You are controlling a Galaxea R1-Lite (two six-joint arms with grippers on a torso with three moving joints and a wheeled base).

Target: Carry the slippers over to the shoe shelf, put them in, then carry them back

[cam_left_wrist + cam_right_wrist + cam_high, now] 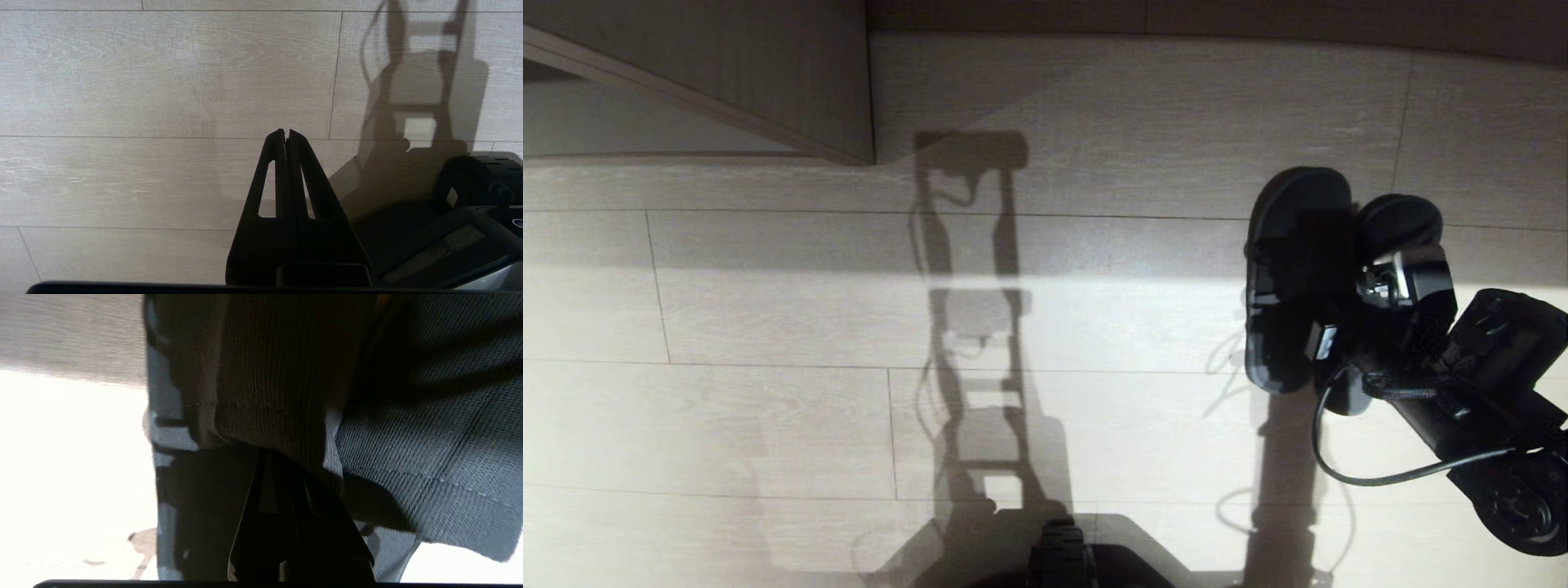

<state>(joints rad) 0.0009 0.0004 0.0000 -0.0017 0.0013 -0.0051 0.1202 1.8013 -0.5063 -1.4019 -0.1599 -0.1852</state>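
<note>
The pair of slippers (1294, 269) lies side by side at the right of the head view, dark against the sunlit floor, with a shadow on the boards below. My right gripper (1327, 322) is shut on the slippers, pinching them where they meet. In the right wrist view its fingers (282, 453) disappear under the grey-blue fabric bands (429, 428). My left gripper (286, 132) is shut and empty, parked over bare floor. A wood-grain furniture corner (768, 73) shows at the far left; I cannot tell whether it is the shoe shelf.
Pale wood-plank floor (768, 327) fills the view, crossed by my own long shadow (972, 327). A dark band (1217, 16) runs along the far edge. My base (1062, 563) shows at the near edge. A black cable (1339, 465) loops under the right arm.
</note>
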